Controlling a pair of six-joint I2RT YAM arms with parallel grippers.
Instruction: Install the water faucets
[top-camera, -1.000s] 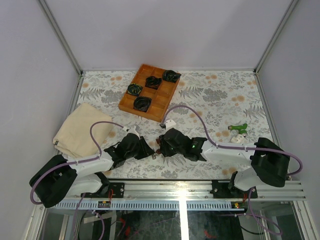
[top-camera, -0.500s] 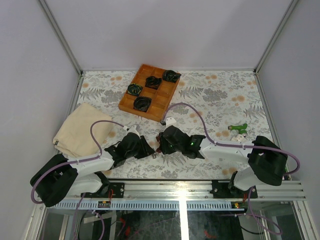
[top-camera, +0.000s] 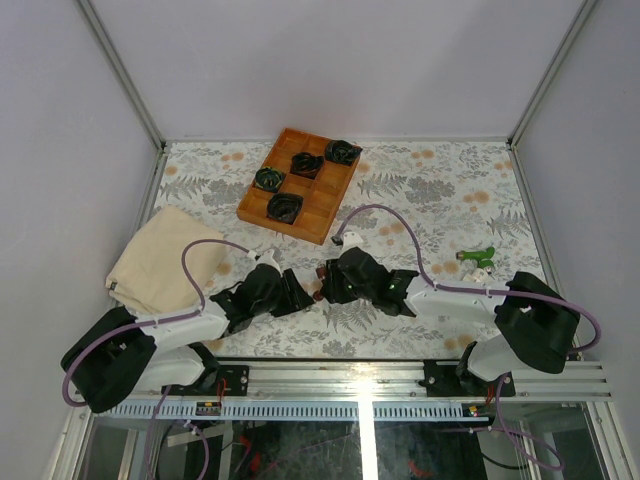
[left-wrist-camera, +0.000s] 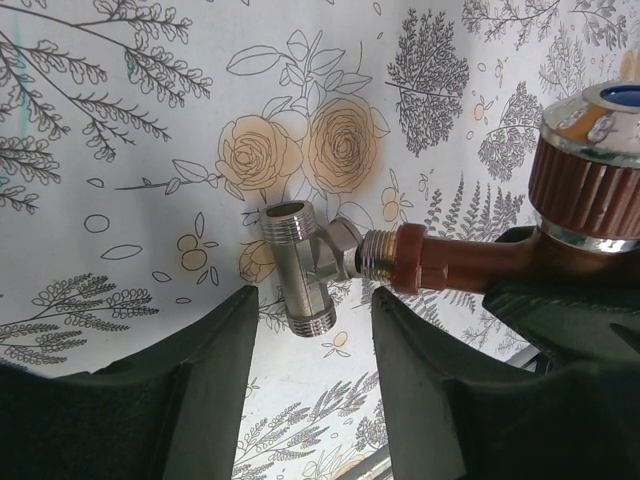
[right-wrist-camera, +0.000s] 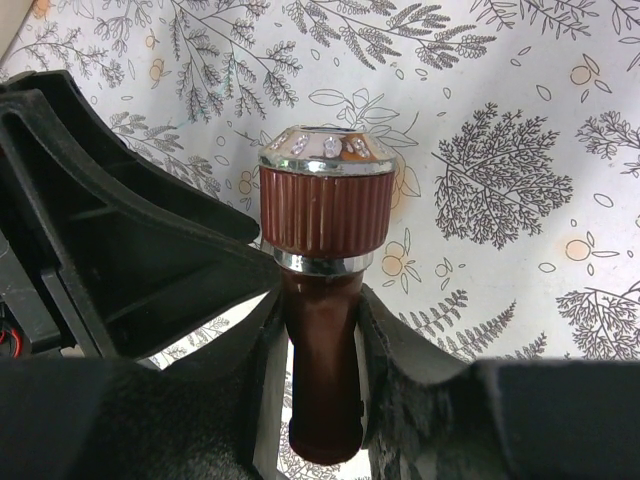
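Observation:
My right gripper (top-camera: 327, 287) is shut on the dark red-brown faucet (right-wrist-camera: 325, 330), clamping its stem with the ribbed knob (right-wrist-camera: 325, 205) sticking out past the fingers. In the left wrist view, the faucet's (left-wrist-camera: 470, 262) silvery threaded end meets a silvery T-shaped fitting (left-wrist-camera: 303, 265) held above the floral table. My left gripper (left-wrist-camera: 313, 310) is open, its jaws on either side of the fitting's near end without touching it. In the top view, the left gripper (top-camera: 298, 298) faces the right one closely. The bright green faucet (top-camera: 478, 256) lies at the right of the table.
A wooden tray (top-camera: 325, 205) with several black-and-green coiled bundles stands at the back centre. A beige cloth (top-camera: 160, 262) lies at the left. A small white piece (top-camera: 482, 276) lies near the green faucet. Metal frame posts bound the table.
My right gripper has shifted a little away from the near edge and turned with the red-brown faucet in it. The left arm has hardly moved.

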